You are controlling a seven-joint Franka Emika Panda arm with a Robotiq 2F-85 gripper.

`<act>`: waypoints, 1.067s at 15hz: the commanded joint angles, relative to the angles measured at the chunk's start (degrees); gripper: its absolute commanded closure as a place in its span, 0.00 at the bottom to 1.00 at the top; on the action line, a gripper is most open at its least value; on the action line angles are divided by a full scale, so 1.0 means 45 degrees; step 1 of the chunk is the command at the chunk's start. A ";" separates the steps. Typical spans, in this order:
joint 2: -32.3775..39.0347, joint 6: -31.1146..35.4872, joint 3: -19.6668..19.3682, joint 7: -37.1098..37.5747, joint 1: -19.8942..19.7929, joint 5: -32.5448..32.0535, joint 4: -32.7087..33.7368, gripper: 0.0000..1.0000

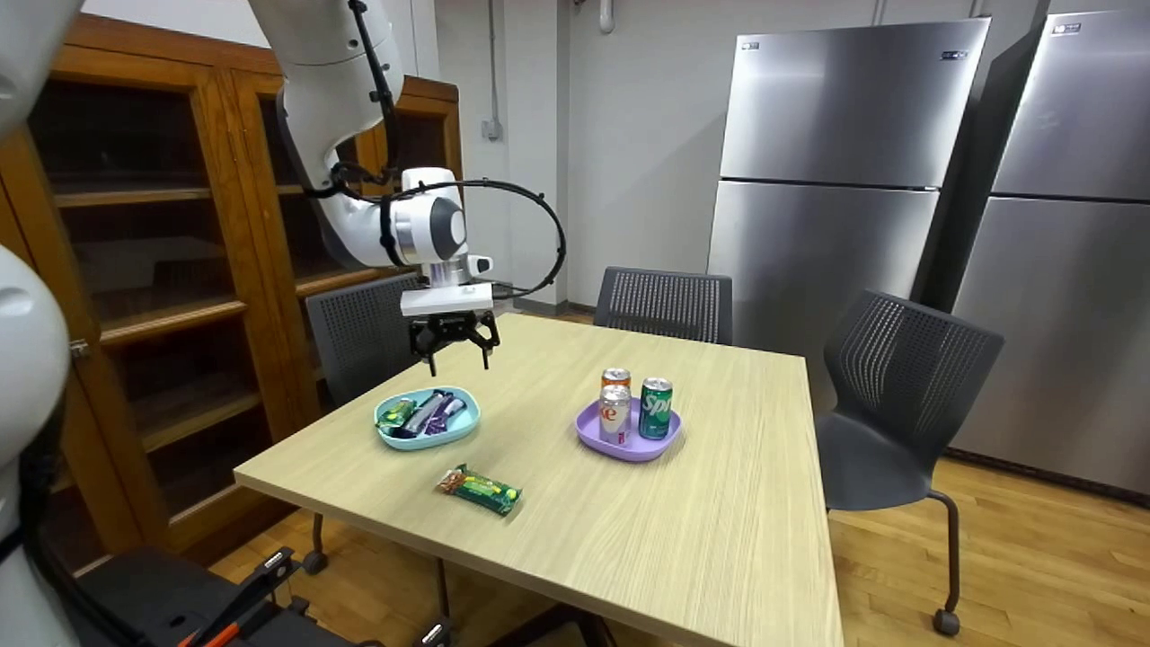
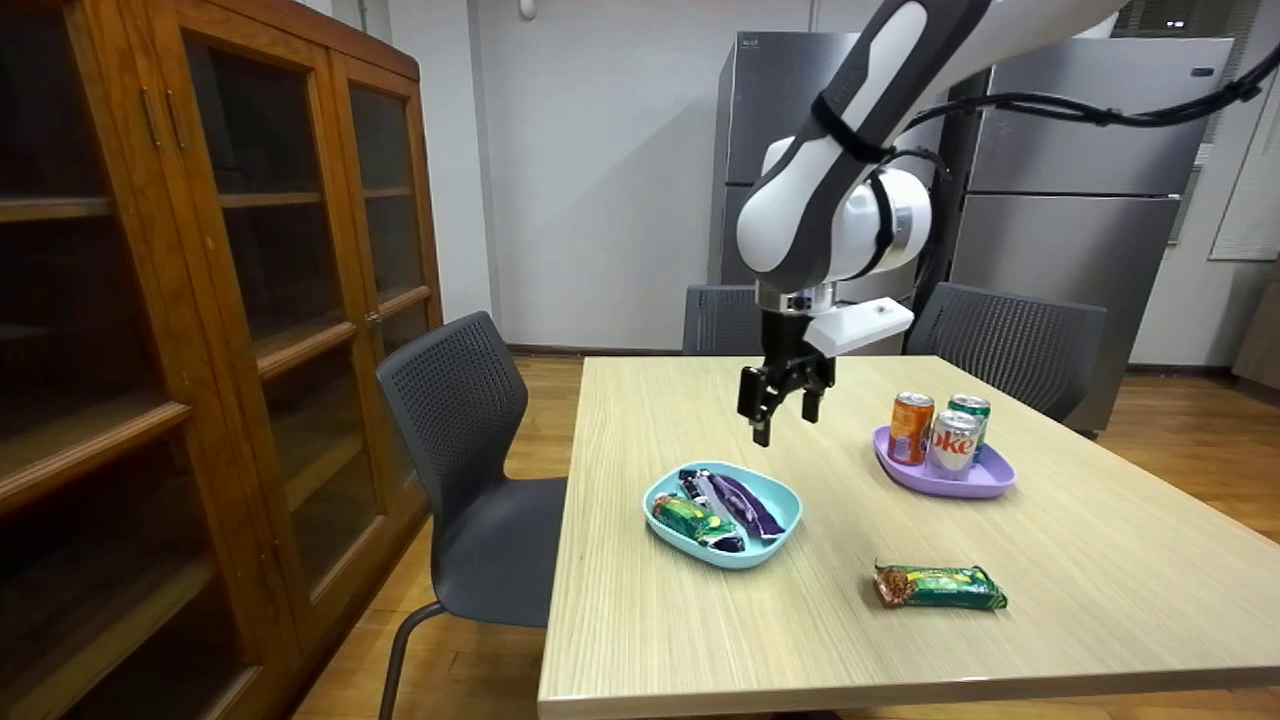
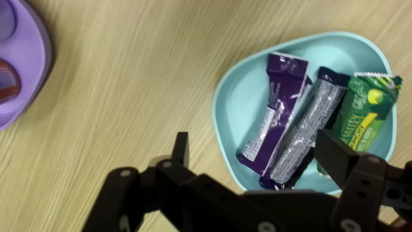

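Gripper [image 1: 460, 367] wide, empty, near turquoise tray [image 3: 239, 100], right half of wrist view. Inside: purple bar [image 3: 285, 93], silver bar [image 3: 309, 125], green Nature Valley bar [image 3: 363, 109], crowded; off-center descent could clip tray or snag two.

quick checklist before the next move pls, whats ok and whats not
1. Gripper open and unloaded: ok, jaws apart, nothing between them.
2. Gripper clear of the table: ok, it hangs above.
3. Loose green bar in wrist view: not ok, it lies on the table outside that picture.
4. Three cans upright in the purple tray: ok, all standing.
5. Bars in the blue tray spaced apart: not ok, crowded together.
6. Underside of the loose green bar intact: cannot tell, hidden.
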 commanded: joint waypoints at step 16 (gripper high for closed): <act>-0.0708 0.0681 0.0756 -0.9074 -0.3751 -0.0549 -0.2803 0.00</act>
